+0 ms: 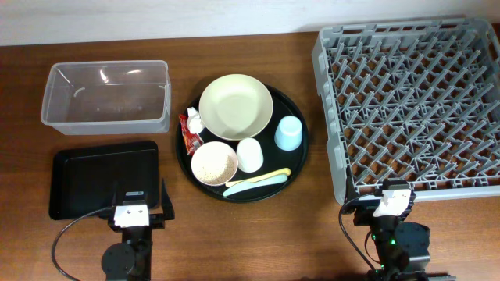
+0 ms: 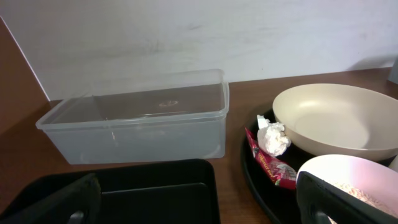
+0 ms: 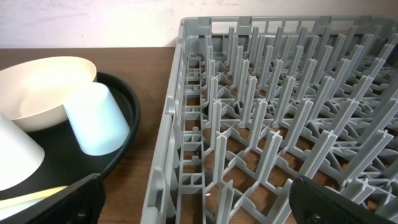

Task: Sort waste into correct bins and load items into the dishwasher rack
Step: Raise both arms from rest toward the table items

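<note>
On the round black tray (image 1: 300,156) sit a large cream bowl (image 1: 235,106), a pink bowl (image 1: 214,163) holding rice, a white cup (image 1: 250,154), a light blue cup (image 1: 288,133), and yellow and pale blue utensils (image 1: 258,181). A red wrapper (image 1: 190,134) and a tissue scrap (image 1: 194,119) lie at the tray's left edge. The clear tub (image 1: 105,95) and the black rectangular tray (image 1: 104,178) are on the left. The grey rack (image 1: 410,101) fills the right. My left gripper (image 2: 199,208) hangs open over the black tray's near edge. My right gripper (image 3: 199,202) is open at the rack's front left corner.
A pale wall runs along the table's far edge. Bare wood shows between the round tray and the rack (image 3: 280,124). In the left wrist view the wrapper (image 2: 273,165) and tissue (image 2: 273,138) lie just right of the tub (image 2: 137,121).
</note>
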Robot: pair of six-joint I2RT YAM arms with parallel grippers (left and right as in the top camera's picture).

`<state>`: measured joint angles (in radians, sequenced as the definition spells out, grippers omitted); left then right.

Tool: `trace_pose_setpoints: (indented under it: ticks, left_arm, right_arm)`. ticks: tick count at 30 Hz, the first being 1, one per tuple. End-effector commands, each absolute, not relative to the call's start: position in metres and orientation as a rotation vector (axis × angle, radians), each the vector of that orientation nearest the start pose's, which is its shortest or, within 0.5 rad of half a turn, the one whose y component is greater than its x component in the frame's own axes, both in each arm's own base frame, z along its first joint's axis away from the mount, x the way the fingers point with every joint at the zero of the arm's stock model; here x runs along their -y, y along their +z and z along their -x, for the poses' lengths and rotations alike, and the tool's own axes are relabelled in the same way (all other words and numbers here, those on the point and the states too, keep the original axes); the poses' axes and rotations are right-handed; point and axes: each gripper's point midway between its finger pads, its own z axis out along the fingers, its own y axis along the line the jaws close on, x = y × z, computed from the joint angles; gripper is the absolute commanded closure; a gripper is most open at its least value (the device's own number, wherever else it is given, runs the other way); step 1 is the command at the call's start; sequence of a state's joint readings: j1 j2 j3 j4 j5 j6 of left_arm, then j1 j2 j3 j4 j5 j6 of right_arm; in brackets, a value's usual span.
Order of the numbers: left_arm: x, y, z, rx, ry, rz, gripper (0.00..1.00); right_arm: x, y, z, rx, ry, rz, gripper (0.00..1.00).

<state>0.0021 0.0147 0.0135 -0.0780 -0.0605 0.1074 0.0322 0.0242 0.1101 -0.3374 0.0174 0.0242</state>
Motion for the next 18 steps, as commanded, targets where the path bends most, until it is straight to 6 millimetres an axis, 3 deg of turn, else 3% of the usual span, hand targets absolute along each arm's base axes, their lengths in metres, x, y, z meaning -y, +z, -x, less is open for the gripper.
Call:
trace_pose_setpoints:
  ticks: [1, 18]
  left_arm:
    - [-0.009, 0.157, -0.246, -1.648, 0.121, -0.038, 0.0]
    - [-0.013, 0.158, -0.246, -1.643, 0.136, -0.025, 0.0]
  right_arm:
    - [-0.001, 0.137, -0.233, -1.823, 0.016, -0.024, 0.02]
    - [0.012, 0.138, -0.233, -1.818, -0.056, -0.082, 0.02]
